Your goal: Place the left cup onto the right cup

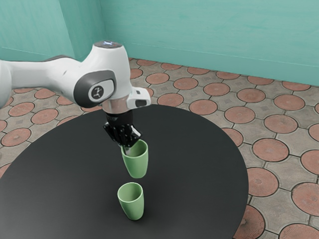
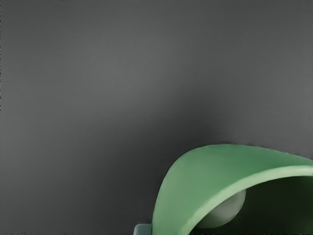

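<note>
My black gripper (image 1: 128,145) is shut on the rim of a green cup (image 1: 136,160), which hangs lifted above the round black table (image 1: 60,189), slightly tilted. A second green cup (image 1: 131,200) stands upright on the table directly in front of and below the held one, apart from it. In the wrist view the held cup's rim and inside (image 2: 230,186) loom large just under my hand, over the dark tabletop (image 2: 98,98).
The table's edge curves around at the exterior view's right, with a tiled floor (image 1: 259,109) beyond it. A teal wall (image 1: 209,25) stands at the back. My white arm (image 1: 60,74) reaches in from the exterior view's left.
</note>
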`<state>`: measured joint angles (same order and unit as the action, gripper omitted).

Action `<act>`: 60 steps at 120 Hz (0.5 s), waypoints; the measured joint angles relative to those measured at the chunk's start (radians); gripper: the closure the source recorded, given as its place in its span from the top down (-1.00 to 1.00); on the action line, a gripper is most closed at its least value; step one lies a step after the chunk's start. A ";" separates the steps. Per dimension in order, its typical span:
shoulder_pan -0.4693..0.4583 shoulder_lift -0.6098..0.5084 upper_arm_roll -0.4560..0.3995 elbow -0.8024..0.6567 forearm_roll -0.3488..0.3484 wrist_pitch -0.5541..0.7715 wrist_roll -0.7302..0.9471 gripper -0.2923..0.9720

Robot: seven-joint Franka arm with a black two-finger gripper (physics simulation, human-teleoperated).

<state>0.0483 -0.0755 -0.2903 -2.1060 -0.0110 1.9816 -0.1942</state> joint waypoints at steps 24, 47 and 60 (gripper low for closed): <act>0.003 -0.031 -0.001 -0.031 -0.012 0.004 -0.003 -0.70; 0.003 -0.050 -0.001 -0.056 -0.019 0.006 -0.005 -0.70; 0.004 -0.052 -0.002 -0.062 -0.020 0.008 -0.006 -0.70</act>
<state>0.0521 -0.1279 -0.2923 -2.1684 -0.0307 1.9894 -0.2005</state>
